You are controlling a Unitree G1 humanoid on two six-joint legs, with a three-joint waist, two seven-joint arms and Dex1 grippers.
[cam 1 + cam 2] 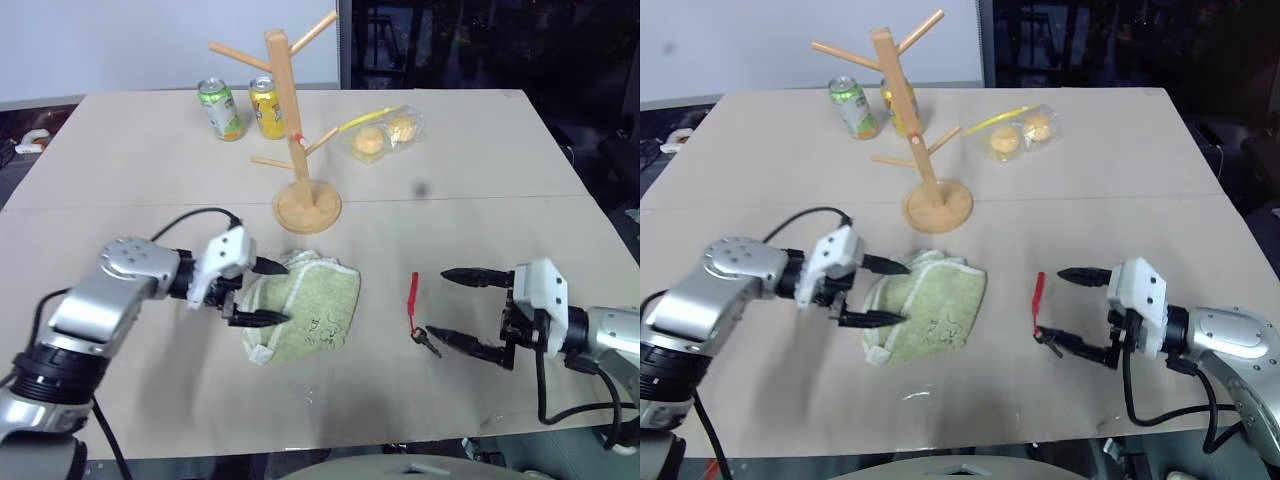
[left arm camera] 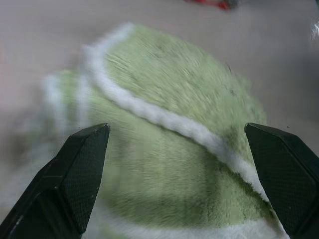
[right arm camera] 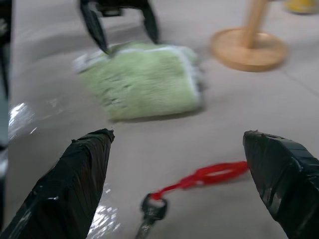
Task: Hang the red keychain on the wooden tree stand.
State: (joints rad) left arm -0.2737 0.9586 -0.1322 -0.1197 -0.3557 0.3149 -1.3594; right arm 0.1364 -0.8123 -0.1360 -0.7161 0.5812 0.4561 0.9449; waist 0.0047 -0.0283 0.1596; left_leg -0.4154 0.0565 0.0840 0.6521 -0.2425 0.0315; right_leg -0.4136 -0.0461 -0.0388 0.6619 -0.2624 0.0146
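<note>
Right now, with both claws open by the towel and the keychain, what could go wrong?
The red keychain lies flat on the table, so the open right claw might pinch only the small key or slip off the thin strap. The open left claw hovers at the green towel and could snag it. The wooden tree stand might tip if bumped.

fluffy green cloth towel (image 1: pixel 305 318), smooth light-wood tree stand (image 1: pixel 296 150), glossy metal cans (image 1: pixel 220 109), matt paper-covered table (image 1: pixel 480 160).

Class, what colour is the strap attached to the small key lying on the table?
Red. The strap shows best in the right wrist view, with the dark key at its end.
</note>
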